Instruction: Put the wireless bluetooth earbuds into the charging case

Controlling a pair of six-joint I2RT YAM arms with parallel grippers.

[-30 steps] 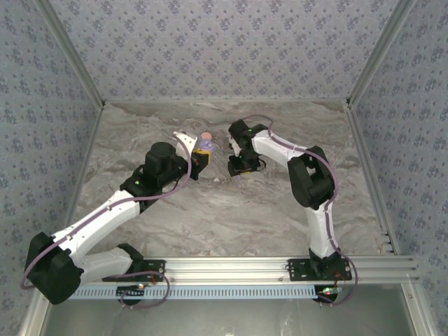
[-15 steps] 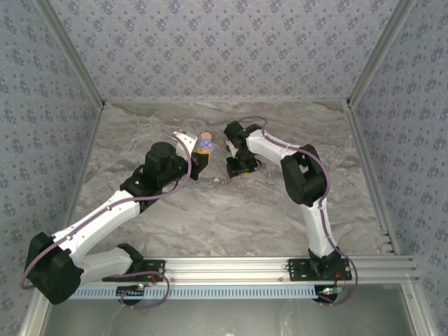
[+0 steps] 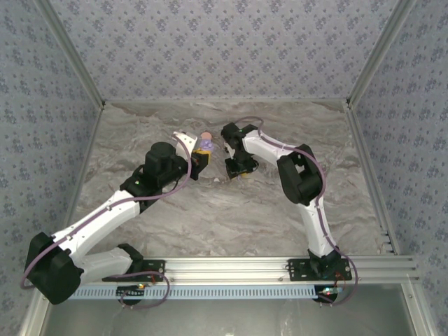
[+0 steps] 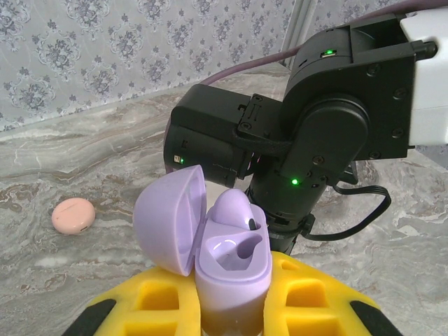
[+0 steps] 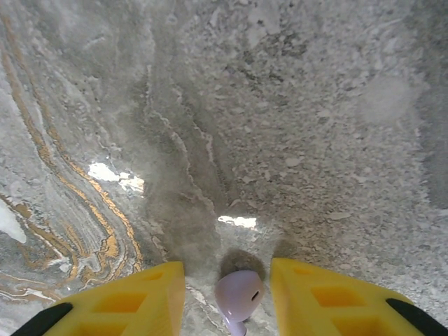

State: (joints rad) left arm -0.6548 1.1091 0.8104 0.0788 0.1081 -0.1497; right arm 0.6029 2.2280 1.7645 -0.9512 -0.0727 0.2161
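Leftward crept the right hand, fingers apart astride a lilac earbud lying on the desk, poised to pinch it. At its left, the left hand clamped the open charging case upright, seated earbud inside, spare socket offered.

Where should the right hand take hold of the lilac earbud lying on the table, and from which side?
Grip the rounded head of the lilac earbud across its sides, coming down from above: it lies on the table, stem toward the wrist, between the right hand's open fingers.
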